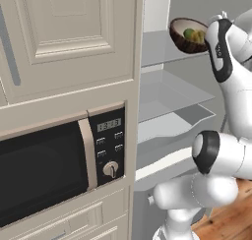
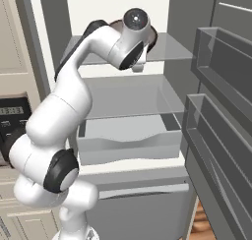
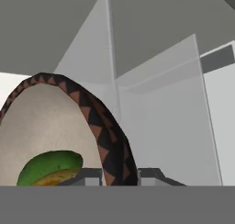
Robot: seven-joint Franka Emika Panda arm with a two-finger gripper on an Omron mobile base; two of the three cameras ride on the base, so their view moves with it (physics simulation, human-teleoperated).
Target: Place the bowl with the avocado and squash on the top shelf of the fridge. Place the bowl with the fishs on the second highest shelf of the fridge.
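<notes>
The dark brown bowl (image 1: pixel 183 41) with the avocado (image 1: pixel 188 33) and the squash (image 1: pixel 198 36) hangs tilted over the top shelf (image 1: pixel 157 49) of the open fridge (image 1: pixel 162 8), its pale inside facing the left base camera. In the hand view my gripper (image 3: pixel 117 176) is shut on the bowl's zigzag-patterned rim (image 3: pixel 98 126), one fingertip on each side. A green piece of its contents (image 3: pixel 48 165) shows low inside. The bowl with the fishs is out of view.
Below the top shelf (image 2: pixel 172 49) come a second shelf (image 2: pixel 128 99) and a grey drawer (image 2: pixel 128 140). The fridge door's bins (image 2: pixel 221 57) stand at the right. A black-fronted microwave (image 1: pixel 44 170) sits in the cabinets left of the fridge.
</notes>
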